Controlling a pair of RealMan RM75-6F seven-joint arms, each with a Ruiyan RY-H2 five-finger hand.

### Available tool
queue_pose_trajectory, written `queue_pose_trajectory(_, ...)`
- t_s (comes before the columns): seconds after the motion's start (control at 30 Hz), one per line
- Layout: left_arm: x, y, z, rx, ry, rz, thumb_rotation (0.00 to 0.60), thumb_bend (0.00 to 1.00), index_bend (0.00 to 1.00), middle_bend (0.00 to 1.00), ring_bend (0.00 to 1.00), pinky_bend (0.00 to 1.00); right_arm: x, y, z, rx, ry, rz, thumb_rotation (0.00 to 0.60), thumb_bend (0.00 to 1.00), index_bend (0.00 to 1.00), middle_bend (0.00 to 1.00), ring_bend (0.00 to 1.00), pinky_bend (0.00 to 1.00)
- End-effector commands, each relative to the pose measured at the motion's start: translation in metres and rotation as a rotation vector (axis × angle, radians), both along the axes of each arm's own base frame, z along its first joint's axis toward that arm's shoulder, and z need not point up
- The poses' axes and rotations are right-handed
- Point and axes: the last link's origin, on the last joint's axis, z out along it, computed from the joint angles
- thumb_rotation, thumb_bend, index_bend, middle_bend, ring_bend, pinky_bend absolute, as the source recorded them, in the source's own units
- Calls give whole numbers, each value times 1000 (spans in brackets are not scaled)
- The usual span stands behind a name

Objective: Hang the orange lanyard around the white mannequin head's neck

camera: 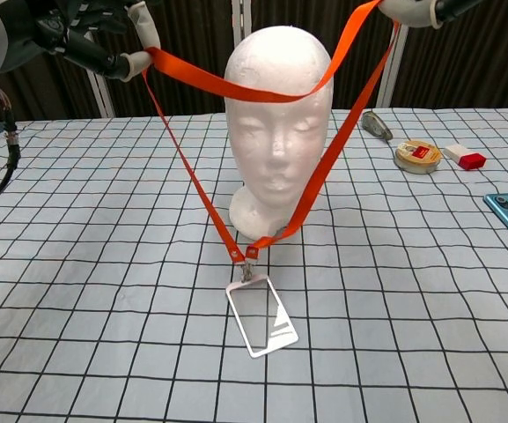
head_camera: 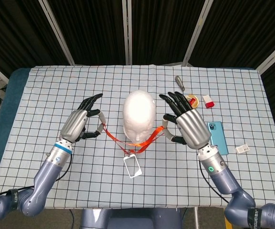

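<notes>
Overhead, the orange lanyard [camera: 262,88] stretches left to right between both hands, its top strap held in the air in front of the white mannequin head's face. Left hand [head_camera: 80,125] and right hand [head_camera: 187,125] each pinch it, flanking the head equally; the badge holder [camera: 261,315] hangs nearer, touching the table.

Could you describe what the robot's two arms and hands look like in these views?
Both hands, left hand and right hand, have silver-grey ridged metal backs, black fingers and pale thumb tips. The blue-grey arms narrow towards the wrists. The left wrist carries a white-and-blue band; the right forearm shows a small green light. A black cable hangs below the left hand in the chest view.
</notes>
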Motion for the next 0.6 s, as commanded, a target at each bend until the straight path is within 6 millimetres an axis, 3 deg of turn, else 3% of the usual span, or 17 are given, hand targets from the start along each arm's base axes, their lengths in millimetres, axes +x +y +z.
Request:
queue_pose_trajectory(0.03,12,6,6,-10,-21,21,600,560,787,0,0,0,10,-8,8,13,-27,-2,600,454,841,88,0,0)
queue_pose_trajectory(0.6,45,39,35,-24,-48,228,600,565,769,0,0,0,27,-50,23,49,-96,-177,600,455,842,95,0,0)
